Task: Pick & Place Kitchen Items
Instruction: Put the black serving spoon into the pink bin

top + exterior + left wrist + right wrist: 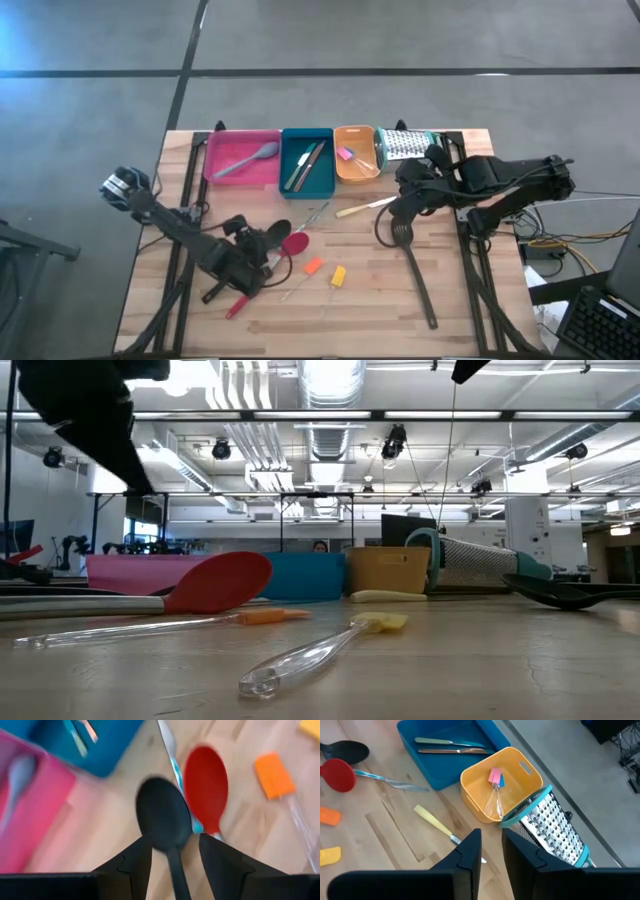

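My left gripper (175,842) is open over the table's left half (258,250). Its fingers are still well above the black ladle's handle (176,870), just behind the bowl (162,817). I see no touch. The red spoon (206,787) lies on the table right beside the ladle. My right gripper (492,837) is open by a narrow gap above the blade end of the yellow-handled knife (432,820), near the orange tray (357,155). The black slotted turner (410,260) lies flat at the right. An orange piece (313,266) and a yellow piece (338,276) lie at the middle.
Along the far edge stand a pink tray (222,150) holding a grey-blue spatula (245,160), a teal tray (325,180) with thin knives (305,163), and the orange tray with a pink piece (495,776). A metal grater (405,143) lies beside it. A teal-handled fork (315,215) lies mid-table.
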Motion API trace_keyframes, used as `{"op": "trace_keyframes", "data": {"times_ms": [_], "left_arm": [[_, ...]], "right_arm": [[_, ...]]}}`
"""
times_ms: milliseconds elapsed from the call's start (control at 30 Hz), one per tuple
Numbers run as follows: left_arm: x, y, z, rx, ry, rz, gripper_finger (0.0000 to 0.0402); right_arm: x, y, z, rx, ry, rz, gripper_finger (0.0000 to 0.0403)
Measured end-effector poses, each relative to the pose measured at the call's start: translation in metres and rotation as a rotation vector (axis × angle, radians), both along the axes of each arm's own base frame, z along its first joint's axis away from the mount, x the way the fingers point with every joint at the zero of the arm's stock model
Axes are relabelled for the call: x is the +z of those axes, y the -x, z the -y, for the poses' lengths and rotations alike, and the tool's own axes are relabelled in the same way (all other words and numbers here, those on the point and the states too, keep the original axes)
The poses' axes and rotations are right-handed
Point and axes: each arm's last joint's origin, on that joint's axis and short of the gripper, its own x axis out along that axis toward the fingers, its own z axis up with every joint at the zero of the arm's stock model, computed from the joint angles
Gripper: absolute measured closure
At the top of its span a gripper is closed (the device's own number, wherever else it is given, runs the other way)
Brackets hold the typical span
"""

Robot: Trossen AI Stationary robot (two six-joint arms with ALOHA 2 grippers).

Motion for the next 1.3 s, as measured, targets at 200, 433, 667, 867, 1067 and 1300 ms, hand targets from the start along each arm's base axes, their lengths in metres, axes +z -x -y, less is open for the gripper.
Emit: {"op": "trace_keyframes", "data": {"times_ms": [200, 433, 667, 867, 1067, 1300], "left_arm": [[-0.011, -0.003, 0.000, 0.020, 0.081, -0.109, 0.0239], [-0.018, -0.006, -0.004, 0.045, 0.114, -0.171, 0.0239], [-0.030, -0.005, -0.010, 0.095, 0.112, -0.207, 0.0239], [-0.048, 0.001, -0.013, 0.129, 0.158, -0.228, 0.0239], [-0.066, 0.006, -0.016, 0.131, 0.197, -0.232, 0.0239], [-0.076, 0.009, -0.020, 0.144, 0.224, -0.229, 0.0239]], "right_arm": [[0.000, 0.000, 0.000, 0.000, -0.001, 0.002, 0.0330], [0.000, 0.000, 0.000, 0.000, -0.001, 0.004, 0.0339], [0.000, -0.001, 0.000, 0.001, -0.002, 0.006, 0.0333], [0.000, -0.001, 0.000, 0.001, -0.002, 0.006, 0.0328], [0.000, -0.001, 0.000, 0.001, -0.002, 0.006, 0.0337], [0.000, -0.001, 0.000, 0.001, -0.002, 0.006, 0.0344]]}}
